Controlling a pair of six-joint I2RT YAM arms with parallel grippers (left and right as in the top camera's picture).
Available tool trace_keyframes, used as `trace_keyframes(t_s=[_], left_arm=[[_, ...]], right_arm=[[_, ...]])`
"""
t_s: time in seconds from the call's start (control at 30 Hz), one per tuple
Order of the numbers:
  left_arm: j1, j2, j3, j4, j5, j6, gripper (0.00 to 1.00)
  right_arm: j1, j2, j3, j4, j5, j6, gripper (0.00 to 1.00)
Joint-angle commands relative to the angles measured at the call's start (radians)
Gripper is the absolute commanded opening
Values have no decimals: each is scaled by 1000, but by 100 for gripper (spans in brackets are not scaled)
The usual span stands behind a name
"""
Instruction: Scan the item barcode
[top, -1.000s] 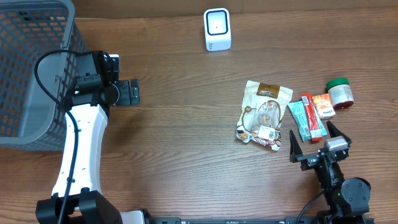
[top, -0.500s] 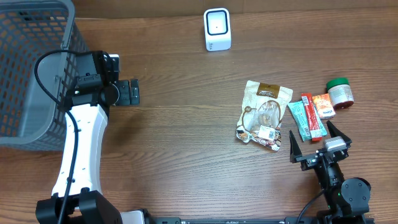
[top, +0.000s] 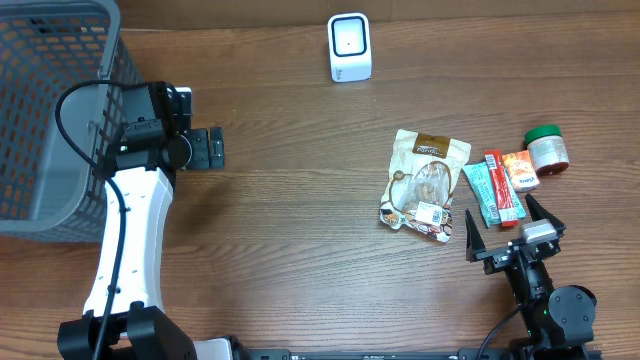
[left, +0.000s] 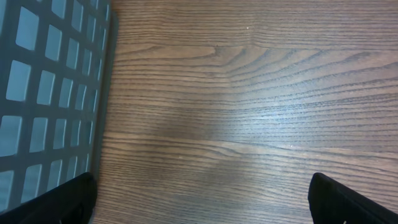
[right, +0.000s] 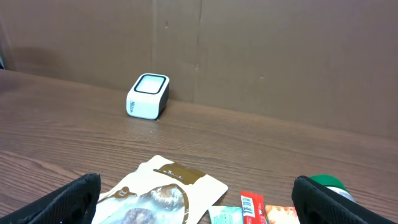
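Note:
The white barcode scanner (top: 349, 47) stands at the table's far edge; the right wrist view has it too (right: 148, 96). A cream snack pouch (top: 425, 185) lies flat at the right, beside a teal bar (top: 481, 193), a red bar (top: 503, 187), an orange packet (top: 520, 170) and a green-lidded jar (top: 547, 150). My right gripper (top: 499, 206) hovers open just short of these items, holding nothing; its view shows the pouch (right: 161, 196) between the black fingers (right: 68, 199). My left gripper (top: 210, 149) is open over bare wood next to the basket.
A grey mesh basket (top: 50, 110) fills the far left corner; its wall (left: 50, 93) runs along the left of the left wrist view. A brown cardboard wall (right: 249, 56) stands behind the scanner.

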Motion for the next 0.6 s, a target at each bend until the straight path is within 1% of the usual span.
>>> trace_keyframes(t_s=[0.0,0.33,0.43,0.57], left_arm=[[4,9,-8,3,9,22,100],[4,-27,-8,3,9,22,100],[4,-88,-8,3,9,22,100],[4,-225,-8,3,9,22,100]], right_arm=[[-3,-8,-10,3,-2,-6,100],[-3,-8,-10,3,-2,-6,100],[-3,-8,-10,3,-2,-5,100],[-3,-8,-10,3,-2,-5,100]])
